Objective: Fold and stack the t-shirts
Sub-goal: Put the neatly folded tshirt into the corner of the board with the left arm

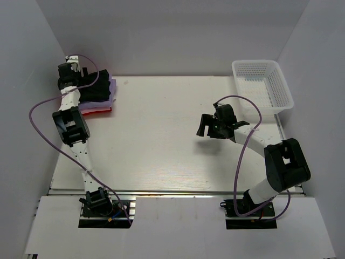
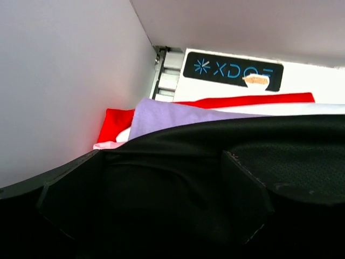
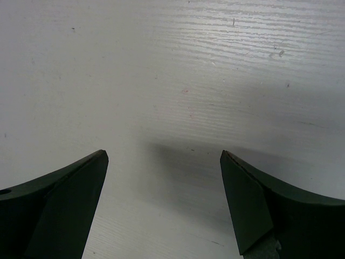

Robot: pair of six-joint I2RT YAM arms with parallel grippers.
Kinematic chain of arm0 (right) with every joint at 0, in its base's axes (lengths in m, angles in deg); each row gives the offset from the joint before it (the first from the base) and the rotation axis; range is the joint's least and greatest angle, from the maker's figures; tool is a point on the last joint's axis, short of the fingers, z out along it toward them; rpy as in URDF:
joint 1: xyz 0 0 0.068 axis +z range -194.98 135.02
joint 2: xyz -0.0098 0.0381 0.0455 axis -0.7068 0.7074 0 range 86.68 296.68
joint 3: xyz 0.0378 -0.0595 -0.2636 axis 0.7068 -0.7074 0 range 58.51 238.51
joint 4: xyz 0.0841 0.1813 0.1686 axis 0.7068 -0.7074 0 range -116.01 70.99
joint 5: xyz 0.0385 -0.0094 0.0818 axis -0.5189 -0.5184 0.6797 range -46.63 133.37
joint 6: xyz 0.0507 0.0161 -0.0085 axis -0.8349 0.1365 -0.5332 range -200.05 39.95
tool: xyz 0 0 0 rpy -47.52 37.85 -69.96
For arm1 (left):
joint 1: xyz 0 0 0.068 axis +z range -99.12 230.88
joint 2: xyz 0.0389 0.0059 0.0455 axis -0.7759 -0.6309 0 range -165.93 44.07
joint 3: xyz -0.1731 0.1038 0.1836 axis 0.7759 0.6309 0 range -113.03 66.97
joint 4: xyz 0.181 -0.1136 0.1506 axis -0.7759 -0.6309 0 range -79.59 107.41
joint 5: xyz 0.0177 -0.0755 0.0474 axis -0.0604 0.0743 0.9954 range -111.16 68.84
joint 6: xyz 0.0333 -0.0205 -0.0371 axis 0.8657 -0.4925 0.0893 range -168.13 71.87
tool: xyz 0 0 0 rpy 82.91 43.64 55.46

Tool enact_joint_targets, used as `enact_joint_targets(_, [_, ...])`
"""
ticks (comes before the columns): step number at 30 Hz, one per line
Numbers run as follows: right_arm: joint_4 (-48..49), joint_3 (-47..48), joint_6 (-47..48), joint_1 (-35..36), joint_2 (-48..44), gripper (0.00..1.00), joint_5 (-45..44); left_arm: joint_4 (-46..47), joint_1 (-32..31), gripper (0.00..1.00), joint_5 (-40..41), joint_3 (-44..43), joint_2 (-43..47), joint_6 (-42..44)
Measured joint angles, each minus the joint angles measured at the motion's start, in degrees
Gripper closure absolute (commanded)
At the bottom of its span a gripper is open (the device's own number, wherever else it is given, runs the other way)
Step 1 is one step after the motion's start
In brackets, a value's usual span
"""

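At least four folded t-shirts lie stacked at the table's far left corner: the black one [image 1: 99,83] on top, the lavender one [image 1: 112,91] under it, then a pink one, the red one [image 1: 98,110] at the bottom. My left gripper [image 1: 82,76] sits at the stack's left side. In the left wrist view its jaws [image 2: 163,156] stand wide apart with the black shirt [image 2: 302,135] between and beyond them; whether they touch the cloth I cannot tell. The lavender shirt [image 2: 172,114] and red shirt [image 2: 116,121] show behind. My right gripper [image 1: 207,121] is open and empty over bare table [image 3: 164,156].
A white mesh basket [image 1: 285,94] stands at the far right corner. White walls enclose the table on the left, back and right; the left wall [image 2: 64,81] is close beside the shirt stack. A black label [image 2: 232,71] is on the frame behind the stack.
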Motion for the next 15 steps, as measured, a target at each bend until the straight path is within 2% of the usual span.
enact_joint_targets(7, [-0.2, -0.02, 0.28, 0.0, -0.68, 0.1, 0.07, -0.66, 0.04, 0.01, -1.33, 3.45, 3.65, -1.53])
enact_joint_targets(15, [0.96, -1.51, 0.59, 0.02, -7.54, 0.1, 1.49, -4.85, -0.24, 0.01, -0.52, 4.76, 12.35, -6.49])
